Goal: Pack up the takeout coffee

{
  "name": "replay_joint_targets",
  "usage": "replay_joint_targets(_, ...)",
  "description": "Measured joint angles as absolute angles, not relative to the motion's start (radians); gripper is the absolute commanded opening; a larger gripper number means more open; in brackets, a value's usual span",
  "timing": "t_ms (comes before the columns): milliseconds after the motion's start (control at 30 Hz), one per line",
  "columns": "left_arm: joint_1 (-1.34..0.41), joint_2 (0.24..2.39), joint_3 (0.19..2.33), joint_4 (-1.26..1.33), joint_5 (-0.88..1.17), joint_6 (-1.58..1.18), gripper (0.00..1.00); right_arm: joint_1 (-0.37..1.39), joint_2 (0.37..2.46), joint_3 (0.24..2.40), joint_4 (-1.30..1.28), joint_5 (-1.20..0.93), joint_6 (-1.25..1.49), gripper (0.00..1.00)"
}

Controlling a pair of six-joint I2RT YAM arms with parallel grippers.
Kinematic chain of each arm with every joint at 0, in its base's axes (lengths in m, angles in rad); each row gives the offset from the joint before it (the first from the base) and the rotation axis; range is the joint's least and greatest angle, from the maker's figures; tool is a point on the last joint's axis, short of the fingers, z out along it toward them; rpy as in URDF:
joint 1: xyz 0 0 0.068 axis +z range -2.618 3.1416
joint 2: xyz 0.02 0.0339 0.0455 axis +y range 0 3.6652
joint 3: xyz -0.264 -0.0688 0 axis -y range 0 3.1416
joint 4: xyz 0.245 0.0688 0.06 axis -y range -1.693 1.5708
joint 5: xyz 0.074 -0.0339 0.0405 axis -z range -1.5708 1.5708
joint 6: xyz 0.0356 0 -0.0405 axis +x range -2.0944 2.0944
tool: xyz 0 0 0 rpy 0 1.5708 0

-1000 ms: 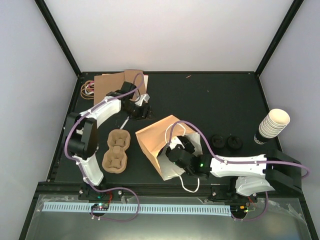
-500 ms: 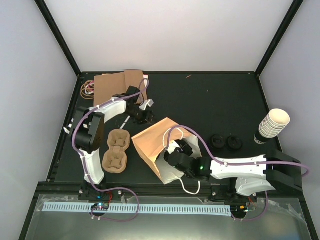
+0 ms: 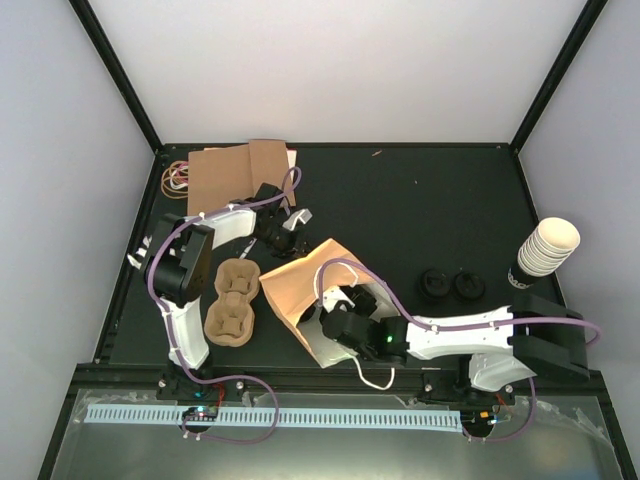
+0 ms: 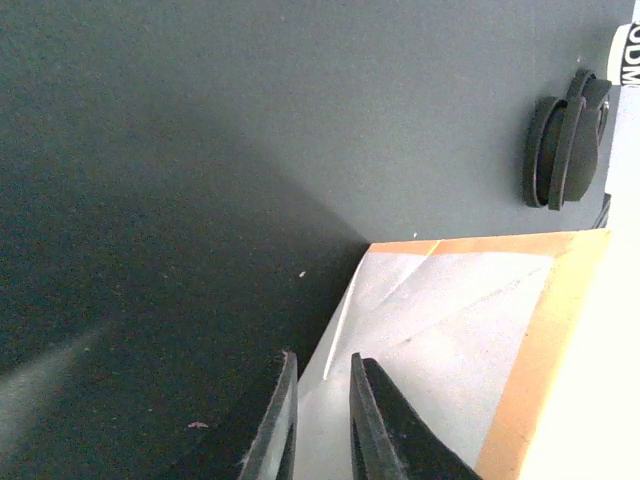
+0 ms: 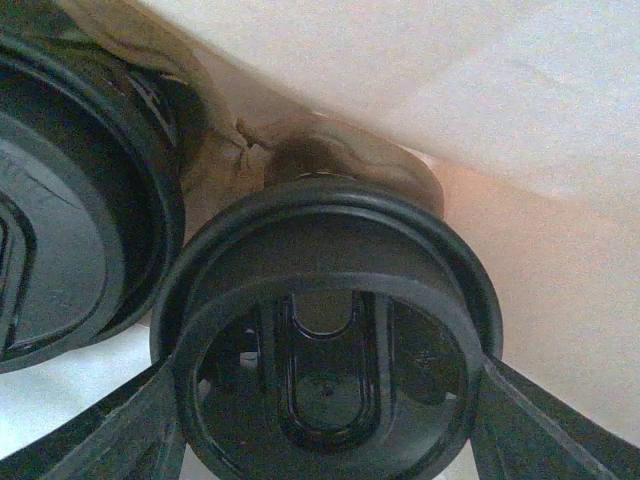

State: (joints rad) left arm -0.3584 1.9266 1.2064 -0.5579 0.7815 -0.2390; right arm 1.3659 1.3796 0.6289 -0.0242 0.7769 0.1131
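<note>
while clamping one takeout coffee in the right gripper, sits deep inside the paper bag against a second cup — pinches the bag's rim in the left gripper, two loose lids side by side on the table.

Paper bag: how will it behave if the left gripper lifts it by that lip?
Likely floppy: the paper bag is thin, creased sheet, and the left gripper pinches one lip only, so it should fold rather than rise whole. Probably light itself, but the lidded cups inside could make it sag or shift.
</note>
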Motion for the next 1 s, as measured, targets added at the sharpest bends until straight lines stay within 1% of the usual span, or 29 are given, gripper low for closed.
replay_joint_targets(67,-0.36,1.927,1.195,-0.547,0.798,-0.244,0.12,1.368,1.39,0.633,-0.024,0.783,0.113,0.22)
replay_joint_targets(433,-0.364,1.924,1.182,-0.523,0.821,-0.247,0.02,1.37,1.444,0.662,-0.023,0.807,0.118,0.22)
replay_joint_targets(700,-0.373,1.911,1.177,-0.523,0.808,-0.247,0.02,1.362,1.46,0.676,-0.029,0.799,0.119,0.22)
replay_joint_targets(1000,-0.376,1.905,1.177,-0.521,0.785,-0.238,0.02,1.288,1.43,0.674,-0.033,0.679,0.137,0.22)
